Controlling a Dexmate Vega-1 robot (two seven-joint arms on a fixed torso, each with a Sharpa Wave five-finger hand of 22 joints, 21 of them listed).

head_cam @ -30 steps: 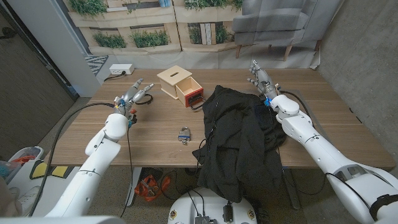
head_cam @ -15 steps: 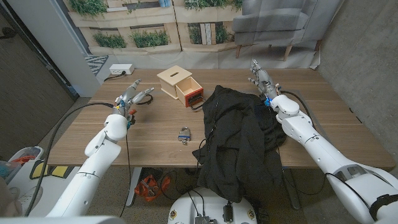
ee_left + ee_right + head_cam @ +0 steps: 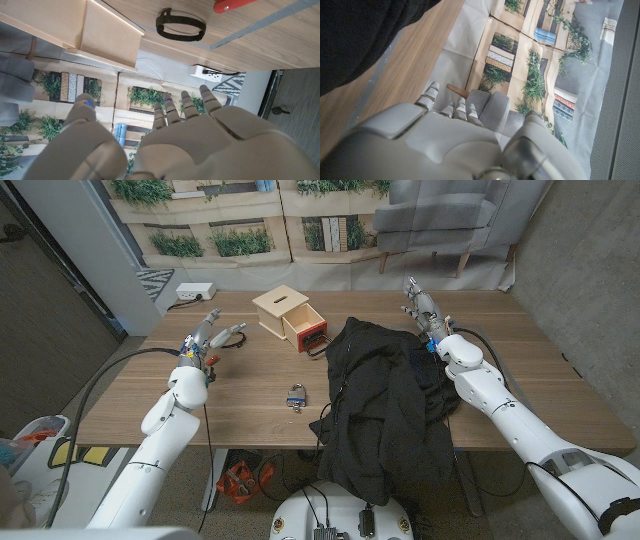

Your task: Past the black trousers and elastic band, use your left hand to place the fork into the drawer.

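Head view: left hand [image 3: 205, 335] empty, fingers spread, elastic band [image 3: 232, 345] just beside the fingertips, wooden drawer box [image 3: 289, 317] beyond.

The right hand [image 3: 445, 135] is seen from behind, fingers [image 3: 431, 95] stretched out with nothing held. Black trousers [image 3: 365, 35] are spread on the wooden table [image 3: 405, 75] just beside it.
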